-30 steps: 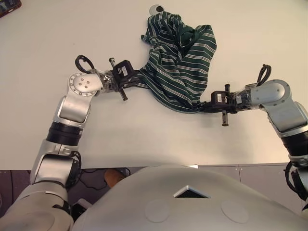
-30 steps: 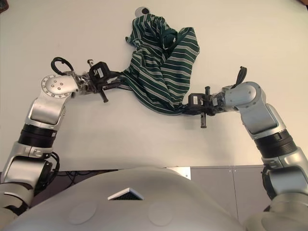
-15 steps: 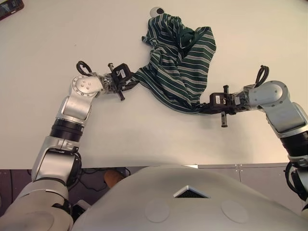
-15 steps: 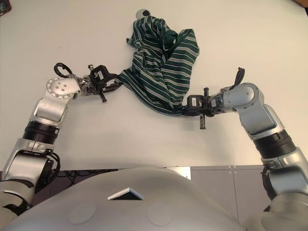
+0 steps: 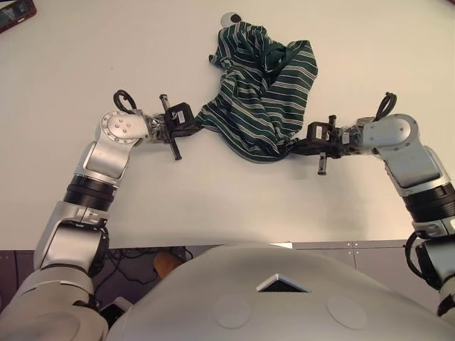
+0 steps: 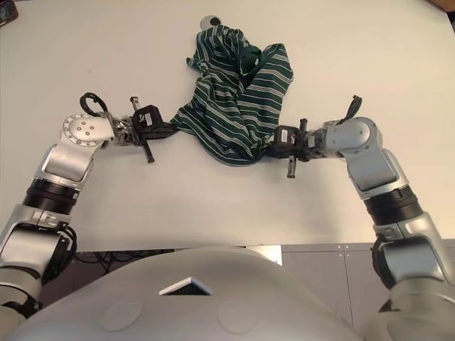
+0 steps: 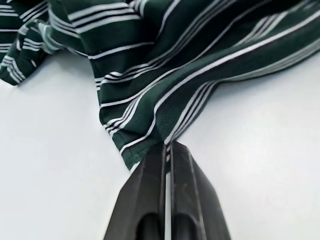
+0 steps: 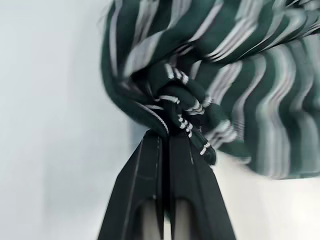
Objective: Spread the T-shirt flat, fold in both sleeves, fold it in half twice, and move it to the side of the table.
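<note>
A dark green T-shirt (image 5: pixel 263 89) with white stripes lies bunched and crumpled at the far middle of the white table (image 5: pixel 213 192). My left gripper (image 5: pixel 200 123) is shut on the shirt's left edge; the left wrist view shows the T-shirt hem (image 7: pixel 150 125) pinched between the closed fingertips (image 7: pixel 166 146). My right gripper (image 5: pixel 290 147) is shut on a gathered wad at the shirt's near right corner, seen as the bunched T-shirt cloth (image 8: pixel 185 100) just past the closed fingertips (image 8: pixel 165 135). Both grippers sit low over the table.
A small round grey object (image 5: pixel 229 15) lies on the table just beyond the shirt's far edge. A dark flat object (image 5: pixel 14 10) sits at the far left corner. The table's near edge (image 5: pixel 213 245) runs below both arms.
Both grippers have shifted only a little, the left one mainly down toward the table, still holding the shirt. The cloth has slackened and bunched closer together between them.
</note>
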{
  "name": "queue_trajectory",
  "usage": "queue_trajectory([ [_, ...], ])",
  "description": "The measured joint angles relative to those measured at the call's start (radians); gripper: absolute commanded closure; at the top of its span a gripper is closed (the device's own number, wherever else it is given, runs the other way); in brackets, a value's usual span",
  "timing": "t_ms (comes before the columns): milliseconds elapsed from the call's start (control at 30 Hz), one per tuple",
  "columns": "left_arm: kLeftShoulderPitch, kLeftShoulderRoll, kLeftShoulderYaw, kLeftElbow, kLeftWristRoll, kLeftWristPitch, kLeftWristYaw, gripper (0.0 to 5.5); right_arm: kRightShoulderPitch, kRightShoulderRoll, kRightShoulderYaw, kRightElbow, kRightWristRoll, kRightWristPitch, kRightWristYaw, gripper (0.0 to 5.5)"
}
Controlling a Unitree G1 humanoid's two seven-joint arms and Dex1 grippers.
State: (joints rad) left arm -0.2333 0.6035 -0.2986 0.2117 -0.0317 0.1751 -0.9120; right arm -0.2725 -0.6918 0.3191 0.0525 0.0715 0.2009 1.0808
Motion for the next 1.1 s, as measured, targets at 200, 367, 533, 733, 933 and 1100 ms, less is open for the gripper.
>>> queue_trajectory([
  [200, -0.302, -0.009, 0.227, 0.044, -0.173, 0.124, -0.001, 5.47, -0.461, 0.151, -0.190, 0.395, 0.060, -0.068, -0.156, 5.50],
  [367, -0.723, -0.054, 0.246, 0.465, -0.128, 0.054, 0.091, 5.47, -0.799, 0.220, -0.205, 0.855, -0.004, -0.215, -0.302, 5.50],
  [533, -1.092, -0.093, 0.263, 0.953, -0.036, -0.066, 0.262, 5.47, -1.080, 0.280, -0.207, 1.204, -0.125, -0.287, -0.569, 5.50],
  [733, -1.275, -0.111, 0.263, 1.112, 0.071, -0.126, 0.382, 5.47, -1.237, 0.290, -0.220, 1.292, -0.212, -0.307, -0.748, 5.50],
  [933, -1.334, -0.112, 0.275, 1.141, 0.133, -0.125, 0.434, 5.47, -1.282, 0.291, -0.229, 1.307, -0.278, -0.308, -0.801, 5.50],
  [1100, -1.344, -0.102, 0.296, 1.142, 0.157, -0.123, 0.426, 5.47, -1.287, 0.290, -0.230, 1.308, -0.316, -0.320, -0.786, 5.50],
])
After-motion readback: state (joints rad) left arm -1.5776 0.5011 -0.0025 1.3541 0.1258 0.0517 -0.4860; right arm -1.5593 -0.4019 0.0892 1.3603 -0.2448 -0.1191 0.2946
